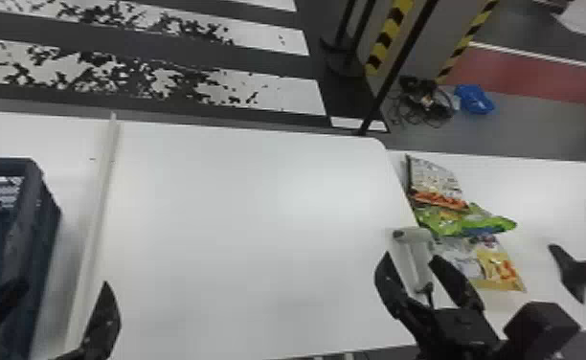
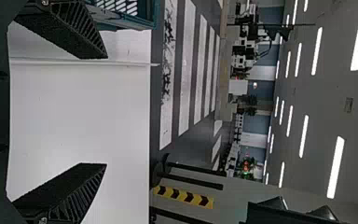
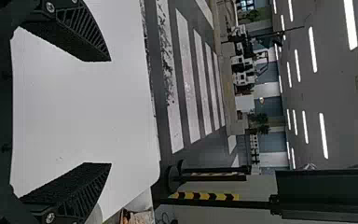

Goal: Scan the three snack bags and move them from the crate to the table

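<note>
The three snack bags (image 1: 469, 222) lay in a row on the side desk (image 1: 550, 191), along its left edge from the far corner toward the near edge, the green one in the middle. The scanner (image 1: 414, 258) was by the main desk's (image 1: 239, 215) right edge. The right gripper (image 1: 411, 256) was near that edge, fingers spread and holding nothing. The left gripper (image 1: 65, 283), also spread and holding nothing, was at the left edge, near the crate (image 1: 43, 206).
</note>
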